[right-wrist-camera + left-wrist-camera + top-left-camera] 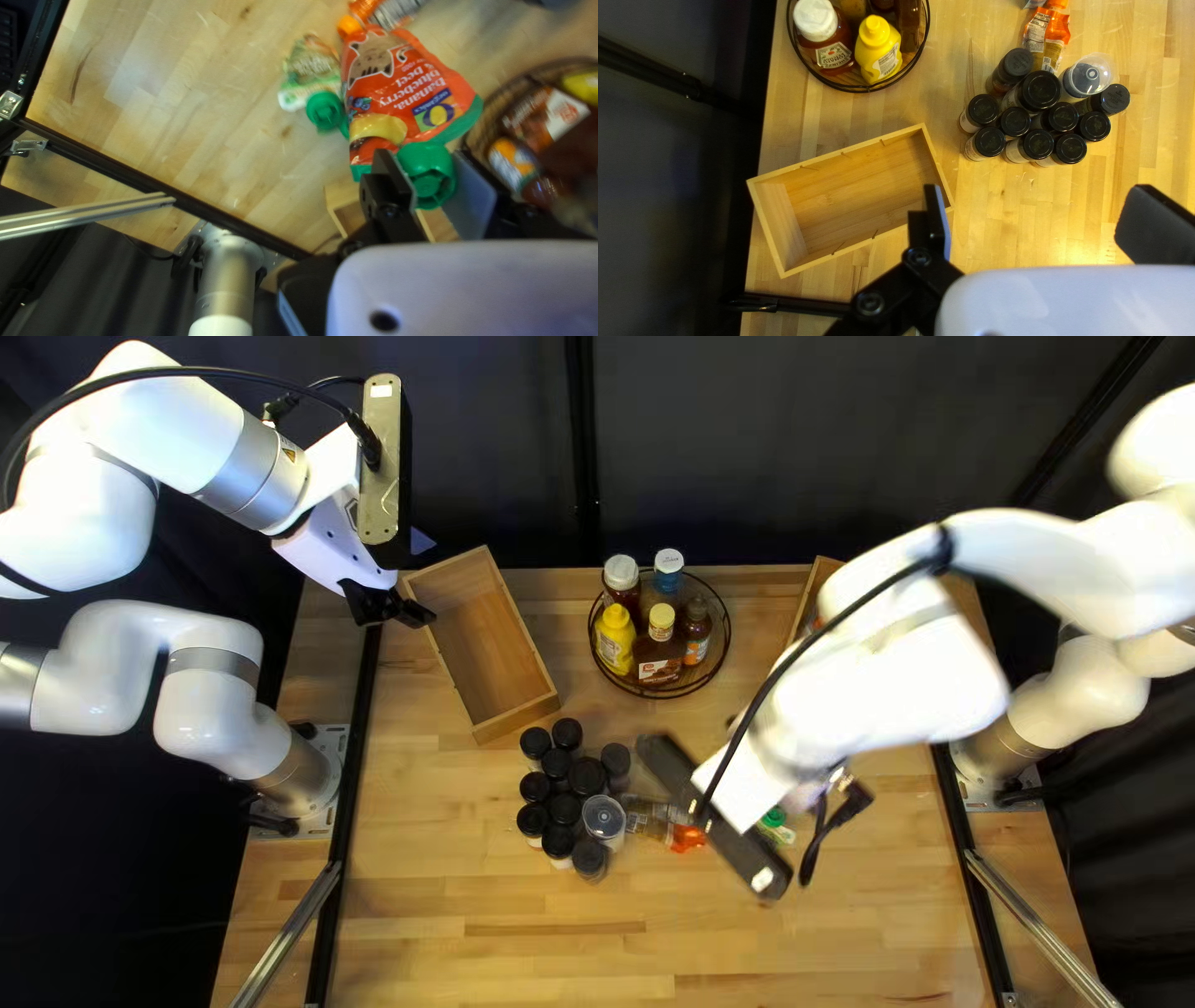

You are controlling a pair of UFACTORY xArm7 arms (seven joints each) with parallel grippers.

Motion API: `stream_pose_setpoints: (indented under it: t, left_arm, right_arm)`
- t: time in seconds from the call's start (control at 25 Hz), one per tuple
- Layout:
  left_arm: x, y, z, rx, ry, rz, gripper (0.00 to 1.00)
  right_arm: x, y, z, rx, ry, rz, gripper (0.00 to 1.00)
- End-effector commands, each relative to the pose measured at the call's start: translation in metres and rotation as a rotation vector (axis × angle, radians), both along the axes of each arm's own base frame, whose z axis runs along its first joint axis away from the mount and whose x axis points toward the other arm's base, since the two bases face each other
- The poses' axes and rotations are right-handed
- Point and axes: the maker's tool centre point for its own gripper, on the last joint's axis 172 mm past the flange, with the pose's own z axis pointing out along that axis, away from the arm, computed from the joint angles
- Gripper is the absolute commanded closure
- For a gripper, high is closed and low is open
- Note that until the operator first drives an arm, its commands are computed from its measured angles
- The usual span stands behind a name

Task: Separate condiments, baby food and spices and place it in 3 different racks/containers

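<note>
My left gripper [388,604] hovers by the wooden box [498,647] at the left; in the left wrist view that gripper [1042,224] is open with nothing between its fingers. My right gripper [742,787] is over the table's middle right, fingertips hidden there. The right wrist view has the gripper [441,180] shut on the green cap of a red fruit pouch [398,81]. Past it lie a small green-capped pouch [311,71] and an orange-capped pouch [374,14]. Several black-lidded spice jars [1037,144] stand clustered. Condiment bottles, including yellow mustard [878,46], fill a round wire basket [868,88].
Another wooden box [815,591] sits at the table's far right, partly covered by my right arm. The orange-capped pouch lies right against the jars. Dark rails [355,734] run along the sides.
</note>
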Motion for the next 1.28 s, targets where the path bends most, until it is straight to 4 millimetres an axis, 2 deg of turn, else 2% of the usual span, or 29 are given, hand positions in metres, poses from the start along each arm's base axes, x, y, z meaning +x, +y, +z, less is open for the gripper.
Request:
stream_pose_setpoints:
  t: [0.04, 0.08, 0.24, 0.4, 0.68, 1.0, 1.28]
  left_arm:
    - [0.000, 0.000, 0.000, 0.000, 0.000, 0.000, 0.00]
    - [0.000, 0.000, 0.000, 0.000, 0.000, 0.000, 0.00]
    - [0.000, 0.000, 0.000, 0.000, 0.000, 0.000, 0.00]
    - [0.000, 0.000, 0.000, 0.000, 0.000, 0.000, 0.00]
    - [0.000, 0.000, 0.000, 0.000, 0.000, 0.000, 0.00]
    - [0.000, 0.000, 0.000, 0.000, 0.000, 0.000, 0.00]
    - [0.000, 0.000, 0.000, 0.000, 0.000, 0.000, 0.00]
  right_arm:
    - [-0.023, -0.043, 0.009, -0.045, 0.002, -0.120, 1.00]
    - [-0.031, -0.056, 0.009, -0.062, 0.007, -0.156, 1.00]
    - [-0.054, -0.086, 0.001, -0.102, 0.021, -0.244, 1.00]
    - [-0.087, -0.122, -0.023, -0.144, 0.041, -0.360, 1.00]
    - [-0.125, -0.158, -0.055, -0.183, 0.048, -0.500, 1.00]
    - [-0.150, -0.189, -0.095, -0.218, 0.069, -0.609, 1.00]
    - [-0.155, -0.200, -0.122, -0.235, 0.090, -0.653, 1.00]
